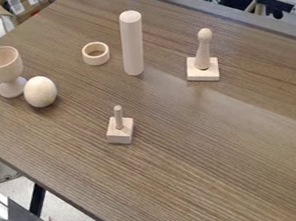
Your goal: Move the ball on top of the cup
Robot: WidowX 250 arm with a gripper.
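Observation:
A pale wooden goblet-shaped cup [3,64] stands upright on its foot at the table's left side, its round mouth facing up. Just to its lower right, the pale wooden ball [40,92], slightly egg-shaped, rests on the table close by the cup's foot; whether the two touch I cannot tell.
On the brown table [203,161] are a wooden ring [95,53], a tall upright cylinder [132,43], a knobbed peg on a square base [202,58] at the right, and a small peg on a block [120,128] near the middle. The table's edge runs diagonally at lower left.

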